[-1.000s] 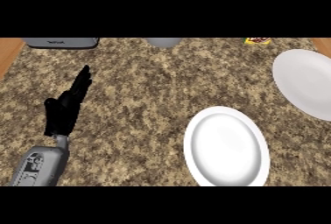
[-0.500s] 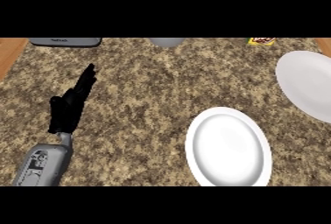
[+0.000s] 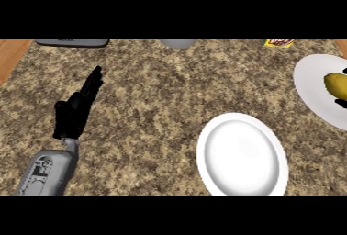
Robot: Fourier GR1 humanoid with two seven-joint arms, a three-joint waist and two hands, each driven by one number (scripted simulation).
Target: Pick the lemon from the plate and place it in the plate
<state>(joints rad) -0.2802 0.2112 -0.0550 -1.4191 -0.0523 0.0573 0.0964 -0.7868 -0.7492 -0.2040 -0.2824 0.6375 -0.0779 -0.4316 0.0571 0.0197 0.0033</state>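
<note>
Lemon (image 3: pixel 336 85) on far-right plate (image 3: pixel 313 87) — left hand (image 3: pixel 76 110) open, fingers straight.

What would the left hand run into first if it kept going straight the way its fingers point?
Probably nothing on the counter: the left hand points up and slightly right, between the dark grey object and the grey round object at the far edge. Its line runs nearer the dark grey object, though depth is unclear.

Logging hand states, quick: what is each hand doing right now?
Left hand: open, fingers straight, holding nothing.
Right hand: only dark tips at the lemon; cannot tell.
</note>
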